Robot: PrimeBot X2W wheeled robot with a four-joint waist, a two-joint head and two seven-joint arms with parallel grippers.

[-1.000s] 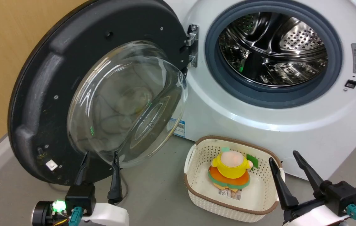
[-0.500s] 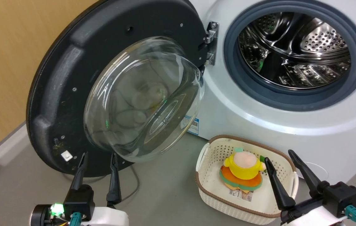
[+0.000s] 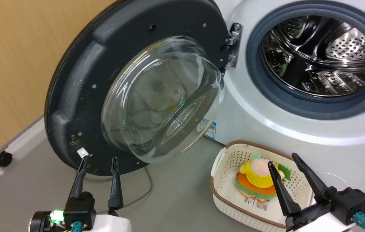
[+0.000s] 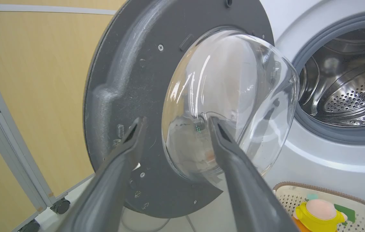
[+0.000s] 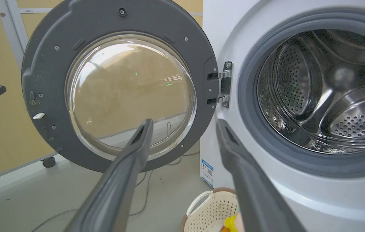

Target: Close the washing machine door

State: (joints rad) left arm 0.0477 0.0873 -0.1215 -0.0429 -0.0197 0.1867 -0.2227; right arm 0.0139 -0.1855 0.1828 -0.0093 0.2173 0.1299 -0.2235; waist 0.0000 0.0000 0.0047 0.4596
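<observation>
The washing machine door is hanging wide open, swung out to the left of the washing machine on its hinge, with its inner face and glass bowl being shown to the robot and the drum being left fully exposed. The left gripper is being held low in front of the door's bottom rim, fingers fully parted and carrying nothing; whether the rim is being touched cannot be told. The right gripper is being held over the basket, likewise spread and empty. For the step in hand, it is judged that the push is best applied at the free edge, far from the hinge, where least force is being asked for. The black rim should be pressed, not the bulging glass, which is likely slippery. That edge probably has to be reached from behind, and the swing followed along its arc until the latch is met. The basket and its toy are sitting on the grey floor just beside the machine's front, and are judged to be under the door's path rather than in it. A cable is trailing under the door, and a yellow wall is standing behind it, so the room there is being judged tight.
</observation>
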